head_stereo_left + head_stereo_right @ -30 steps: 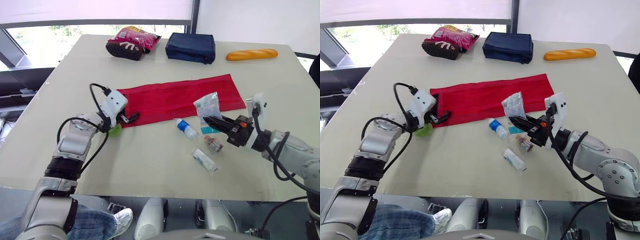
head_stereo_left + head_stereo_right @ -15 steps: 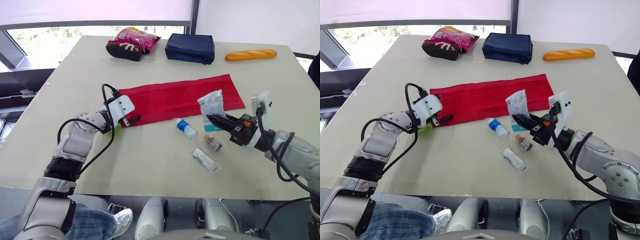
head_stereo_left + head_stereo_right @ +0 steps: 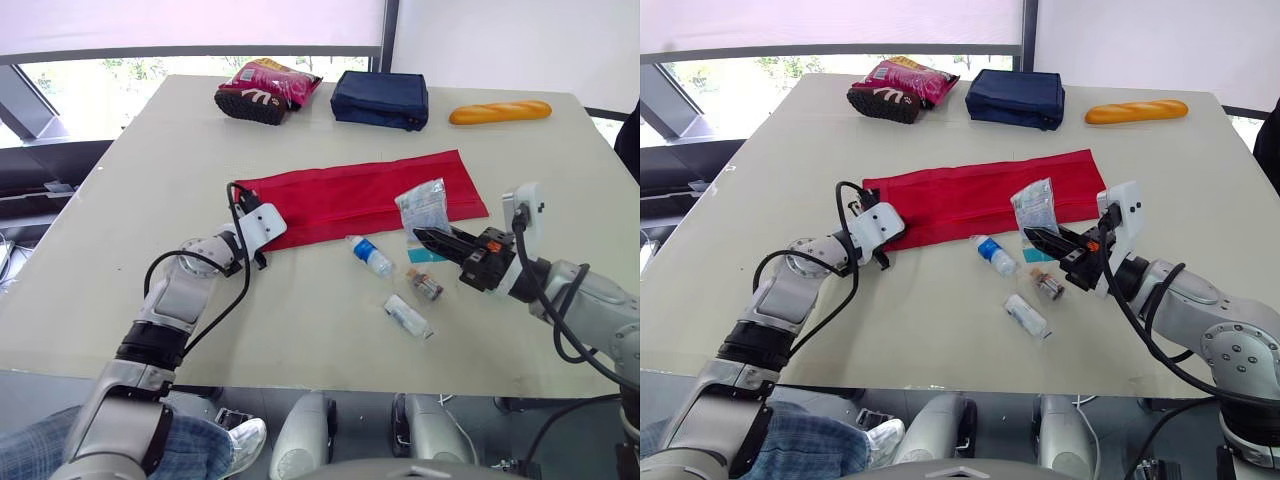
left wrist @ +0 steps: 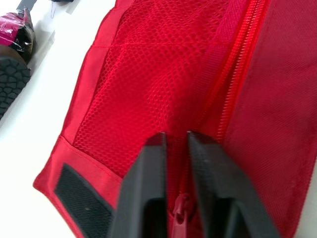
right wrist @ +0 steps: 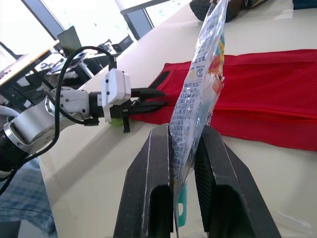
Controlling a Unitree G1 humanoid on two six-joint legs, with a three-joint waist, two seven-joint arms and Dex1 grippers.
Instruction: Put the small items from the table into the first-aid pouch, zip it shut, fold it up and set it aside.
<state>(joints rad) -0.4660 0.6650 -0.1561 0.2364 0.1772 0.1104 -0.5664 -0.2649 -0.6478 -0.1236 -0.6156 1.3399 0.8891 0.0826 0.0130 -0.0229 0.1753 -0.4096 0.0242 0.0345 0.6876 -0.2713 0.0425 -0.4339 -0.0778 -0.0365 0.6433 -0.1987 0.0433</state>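
The red first-aid pouch [image 3: 370, 195] lies flat and unfolded across the middle of the table. My left gripper [image 4: 173, 141] is at its left end, by the black velcro patch [image 4: 81, 191], nearly shut above the red zipper pull [image 4: 181, 207]. My right gripper [image 3: 425, 237] hovers near the pouch's right end, shut on a clear plastic packet [image 3: 422, 205] that stands upright between its fingers [image 5: 148, 198]. On the table in front of the pouch lie a small blue-labelled bottle [image 3: 372, 257], a teal card [image 3: 420, 256], a brown vial [image 3: 427, 286] and a white wrapped roll [image 3: 408, 317].
At the far side lie a pink snack bag [image 3: 275, 78] on a dark shoe [image 3: 250, 102], a navy pouch [image 3: 381, 97] and a bread loaf [image 3: 502, 110]. The table's front edge [image 3: 300, 385] runs close below the loose items.
My left gripper has moved right onto the pouch's left end and has nearly shut there. My right gripper has lifted the packet slightly to the right and now holds still.
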